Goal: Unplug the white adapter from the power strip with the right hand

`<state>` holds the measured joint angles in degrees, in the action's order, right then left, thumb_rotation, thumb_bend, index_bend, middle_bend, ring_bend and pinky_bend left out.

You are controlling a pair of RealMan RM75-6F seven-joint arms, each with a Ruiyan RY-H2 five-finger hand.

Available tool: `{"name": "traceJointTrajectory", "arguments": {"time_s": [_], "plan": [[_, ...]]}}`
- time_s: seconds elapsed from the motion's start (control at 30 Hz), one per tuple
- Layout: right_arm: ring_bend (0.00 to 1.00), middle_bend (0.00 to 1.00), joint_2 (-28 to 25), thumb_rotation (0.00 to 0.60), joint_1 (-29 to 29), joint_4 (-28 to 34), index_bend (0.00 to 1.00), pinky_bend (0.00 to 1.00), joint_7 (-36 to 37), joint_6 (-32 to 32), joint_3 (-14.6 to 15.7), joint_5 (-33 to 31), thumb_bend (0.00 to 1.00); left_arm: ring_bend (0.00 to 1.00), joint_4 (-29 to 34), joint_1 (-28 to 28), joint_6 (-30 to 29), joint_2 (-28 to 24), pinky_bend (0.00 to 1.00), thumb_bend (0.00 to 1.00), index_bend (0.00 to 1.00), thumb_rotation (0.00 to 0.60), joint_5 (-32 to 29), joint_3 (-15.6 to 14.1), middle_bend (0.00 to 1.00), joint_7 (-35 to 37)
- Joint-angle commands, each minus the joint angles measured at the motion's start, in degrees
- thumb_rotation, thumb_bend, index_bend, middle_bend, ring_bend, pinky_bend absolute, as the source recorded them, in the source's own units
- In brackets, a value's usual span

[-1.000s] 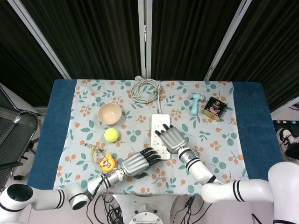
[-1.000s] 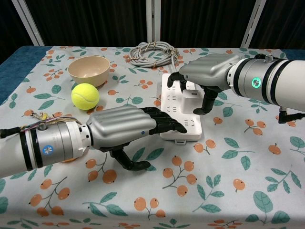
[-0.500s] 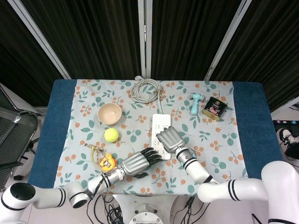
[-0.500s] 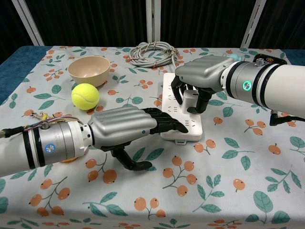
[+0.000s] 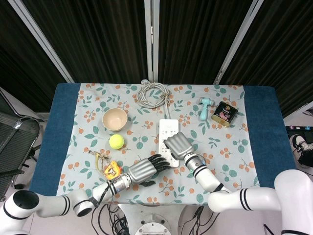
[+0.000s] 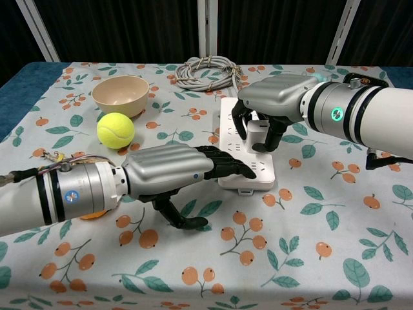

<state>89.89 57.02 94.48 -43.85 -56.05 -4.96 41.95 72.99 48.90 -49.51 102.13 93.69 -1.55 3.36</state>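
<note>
Beige bowl (image 5: 115,119), interior bare; yellow ball (image 5: 116,141) beside.

Floral-clothed table (image 5: 230,161) – bowl (image 5: 115,119), tennis ball (image 5: 116,141), power strip (image 5: 167,133).

Both hands, left (image 6: 169,173) and right (image 6: 274,98), have silver backs, black fingers (image 6: 227,166) and white black-banded forearms (image 6: 45,201).

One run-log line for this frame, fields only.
right hand: grips white adapter | adapter: seated in power strip | left hand: fingertips on strip's near end
</note>
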Motion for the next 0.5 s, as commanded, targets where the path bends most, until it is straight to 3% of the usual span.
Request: {"name": "traceJointTrajectory", "arguments": {"time_s": [0.03,0.5], "plan": [[0.53,0.71,-0.5,0.600,-0.4,0.2,0.92,0.48,0.8,-0.2,0.0,1.0,0.42,0.04,-0.1,0.1,0.0,0.1,0.07,0.34,0.09,0.600,-0.1,0.0,0.09,0.1],[0.55,0.74,-3.2,0.600,-2.6,1.1,0.95,0.49,5.5,-0.1,0.6,5.9,0.43,0.04,-0.7,1.0,0.9,0.3,0.07,0.34,0.09,0.600,-1.3,0.3,0.09,0.3]]}}
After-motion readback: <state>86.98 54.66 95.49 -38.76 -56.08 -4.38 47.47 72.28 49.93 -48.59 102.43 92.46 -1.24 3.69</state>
